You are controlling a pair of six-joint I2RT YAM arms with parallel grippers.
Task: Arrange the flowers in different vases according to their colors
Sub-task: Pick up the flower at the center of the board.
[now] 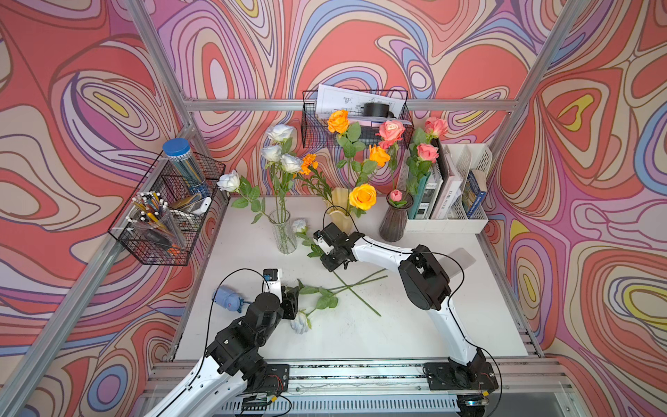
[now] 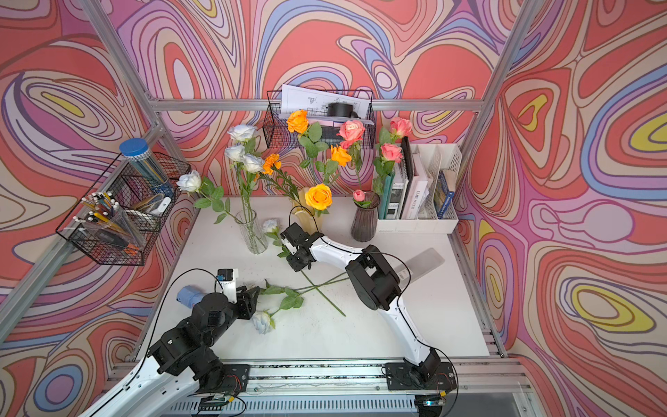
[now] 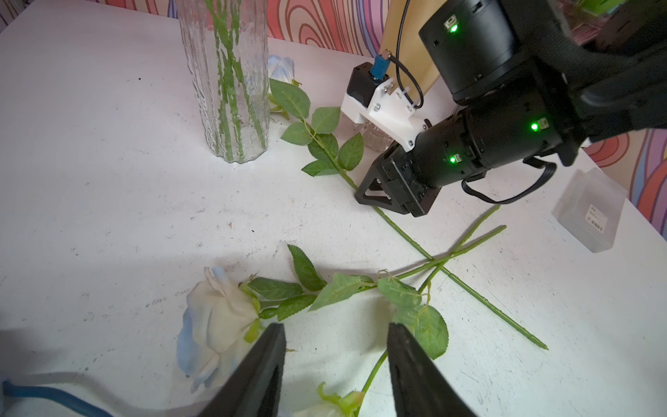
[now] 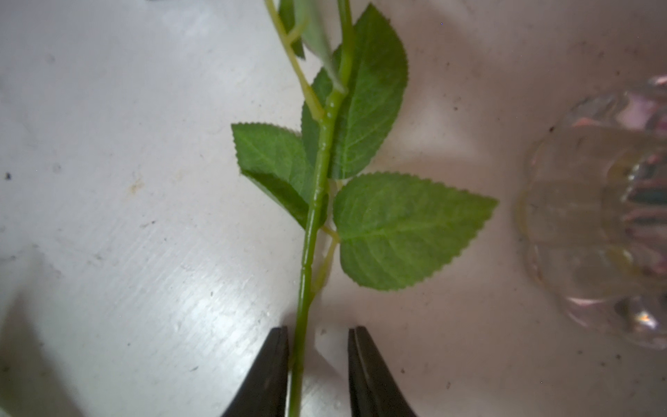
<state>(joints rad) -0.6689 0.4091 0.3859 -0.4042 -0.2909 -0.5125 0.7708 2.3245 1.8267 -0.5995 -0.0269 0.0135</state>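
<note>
On the table (image 1: 415,325), near the clear vase (image 1: 284,231), a white rose's stem (image 4: 313,216) is straddled by the right gripper (image 4: 318,332).
Its jaws are narrowly parted, one apparently touching it; the left gripper (image 3: 334,326) is spread over two other white roses (image 3: 216,321).

Cylinder vase (image 1: 283,233) left, ruffled vase (image 1: 337,218) mid, ribbed vase (image 1: 393,224) right at table (image 1: 415,325) rear; loose flowers (image 1: 326,293) crossed in front.

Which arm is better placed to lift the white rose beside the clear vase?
Right: the right gripper straddles the rose's stem near the clear vase; the left gripper is farther, over other roses.
</note>
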